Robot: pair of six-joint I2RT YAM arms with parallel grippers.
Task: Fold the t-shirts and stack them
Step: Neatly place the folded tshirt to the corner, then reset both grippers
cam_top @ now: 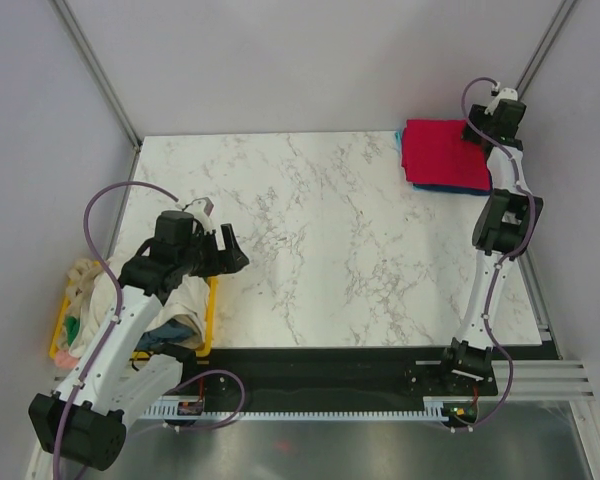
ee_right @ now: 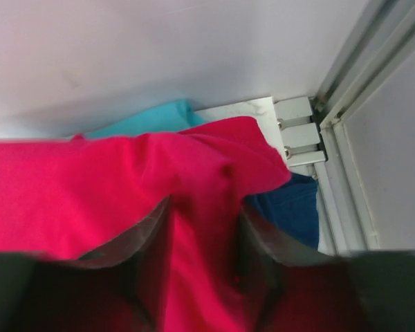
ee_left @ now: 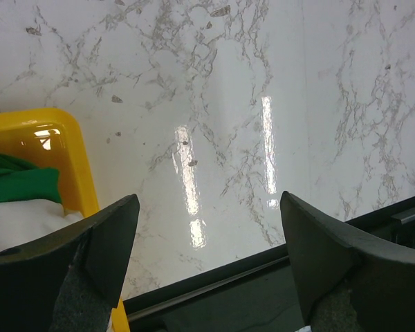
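A crimson red t-shirt (cam_top: pixel 445 152) lies folded at the table's far right corner, on top of a navy one and a teal one whose edge (cam_top: pixel 442 187) shows beneath it. My right gripper (cam_top: pixel 477 130) is at the stack's far right edge. In the right wrist view it (ee_right: pixel 204 235) is opening around a raised fold of the red t-shirt (ee_right: pixel 90 194), with navy (ee_right: pixel 290 207) and teal (ee_right: pixel 152 119) fabric below. My left gripper (cam_top: pixel 230 250) is open and empty over bare table, beside the bin; its jaws (ee_left: pixel 207 228) stand wide apart.
A yellow plastic bin (cam_top: pixel 208 320) at the near left holds a heap of unfolded t-shirts, cream (cam_top: pixel 100 290) and green (cam_top: pixel 72 327) among them; its corner (ee_left: pixel 69 145) shows in the left wrist view. Walls and metal frame posts close in the far right corner (ee_right: pixel 346 83).
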